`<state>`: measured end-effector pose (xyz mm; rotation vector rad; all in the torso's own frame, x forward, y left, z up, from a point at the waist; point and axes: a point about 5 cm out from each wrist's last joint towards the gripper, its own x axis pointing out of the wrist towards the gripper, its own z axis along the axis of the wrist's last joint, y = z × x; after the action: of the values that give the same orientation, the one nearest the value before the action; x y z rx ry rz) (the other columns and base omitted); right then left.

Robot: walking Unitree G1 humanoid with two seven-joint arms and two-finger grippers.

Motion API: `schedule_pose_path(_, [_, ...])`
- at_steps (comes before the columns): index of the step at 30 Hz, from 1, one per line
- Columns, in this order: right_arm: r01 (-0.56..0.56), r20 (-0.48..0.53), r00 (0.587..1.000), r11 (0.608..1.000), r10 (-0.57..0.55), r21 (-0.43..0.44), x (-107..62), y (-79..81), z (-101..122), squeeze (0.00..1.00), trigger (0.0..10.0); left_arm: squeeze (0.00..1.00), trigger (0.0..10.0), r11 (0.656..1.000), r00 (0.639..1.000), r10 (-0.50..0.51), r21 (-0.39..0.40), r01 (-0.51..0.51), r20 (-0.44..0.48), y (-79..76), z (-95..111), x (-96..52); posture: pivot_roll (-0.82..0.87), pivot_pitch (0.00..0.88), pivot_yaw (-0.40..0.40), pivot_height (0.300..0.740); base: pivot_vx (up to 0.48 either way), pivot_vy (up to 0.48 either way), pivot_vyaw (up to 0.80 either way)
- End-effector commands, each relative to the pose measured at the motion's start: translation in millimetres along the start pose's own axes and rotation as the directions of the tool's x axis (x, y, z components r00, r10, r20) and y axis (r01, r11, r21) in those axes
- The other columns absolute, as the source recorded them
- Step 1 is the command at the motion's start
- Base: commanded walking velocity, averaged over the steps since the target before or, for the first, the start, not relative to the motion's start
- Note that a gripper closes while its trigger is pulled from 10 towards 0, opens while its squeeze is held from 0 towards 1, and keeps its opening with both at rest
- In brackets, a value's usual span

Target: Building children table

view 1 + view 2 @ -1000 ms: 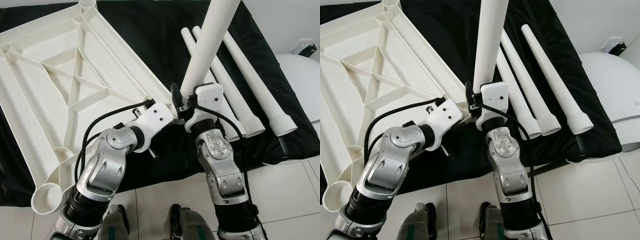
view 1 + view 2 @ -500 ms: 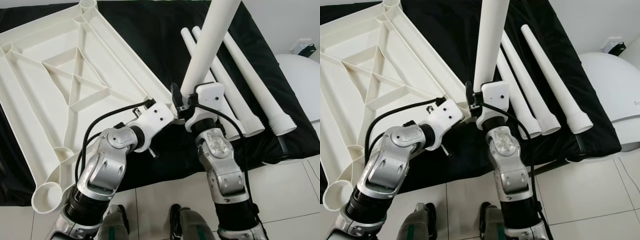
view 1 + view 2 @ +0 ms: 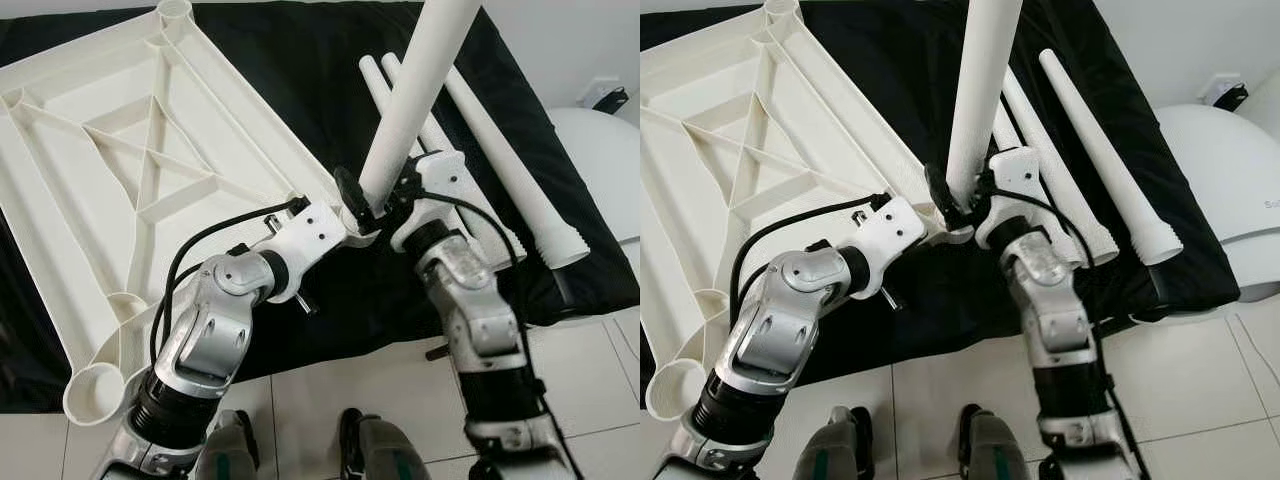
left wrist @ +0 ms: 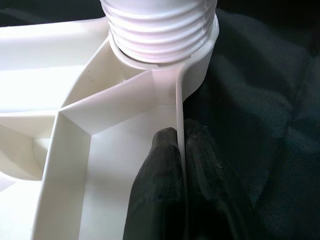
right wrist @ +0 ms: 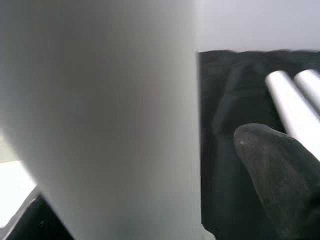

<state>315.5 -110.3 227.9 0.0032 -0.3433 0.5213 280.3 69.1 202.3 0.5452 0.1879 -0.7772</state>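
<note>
Lying underside-up on the black cloth (image 3: 300, 60), the white tabletop (image 3: 120, 170) is the thing everything here is arranged around, its ribs and corner sockets facing the ceiling so the legs can go in from above. Beyond its near-right corner, three spare legs (image 3: 500, 180) lie side by side on the cloth, waiting their turn. At that same corner a fourth leg (image 3: 405, 110) stands nearly upright, its ribbed, threaded end seated in the corner socket (image 4: 205, 55). The right gripper (image 3: 372, 205) is at the leg's lower part, one black finger (image 5: 280, 170) showing clear of the tube, so I can't tell whether it is clamped or slack. The left gripper (image 4: 180, 150) has its fingers pinched together on the thin edge wall of the tabletop just beside the socket, which I take as bracing the top while the leg is turned in.
</note>
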Motion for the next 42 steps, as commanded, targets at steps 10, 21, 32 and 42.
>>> schedule_pose_path(10, [-0.226, -0.053, 0.972, 0.973, 0.227, 0.039, 0.8, -48.0, -3.6, 1.00, 10.0, 0.00, 10.0, 0.992, 0.989, 0.112, -0.053, -0.118, -0.101, 3.3, -23.9, 3.1, 0.05, 0.244, -0.045, 0.740, 0.000, 0.000, 0.00])
schedule_pose_path(21, [-0.431, -0.069, 0.899, 0.902, 0.432, 0.033, 12.3, -58.5, 3.2, 1.00, 10.0, 0.00, 10.0, 0.991, 0.988, 0.116, -0.055, -0.122, -0.104, 4.5, -24.1, 2.2, 0.05, 0.248, -0.041, 0.740, 0.000, 0.000, 0.00])
schedule_pose_path(32, [-0.561, -0.047, 0.826, 0.828, 0.561, 0.015, 18.8, -66.9, 19.1, 0.00, 10.0, 0.00, 10.0, 0.990, 0.987, 0.122, -0.059, -0.128, -0.106, 4.8, -24.7, 1.5, 0.06, 0.250, -0.047, 0.740, 0.000, 0.000, 0.00])
schedule_pose_path(42, [-0.667, -0.050, 0.743, 0.745, 0.668, 0.037, -2.8, -73.7, 22.6, 0.00, 10.0, 0.00, 10.0, 0.989, 0.986, 0.126, -0.060, -0.133, -0.108, 4.2, -25.8, 1.0, 0.06, 0.242, -0.047, 0.740, 0.000, 0.000, 0.00])
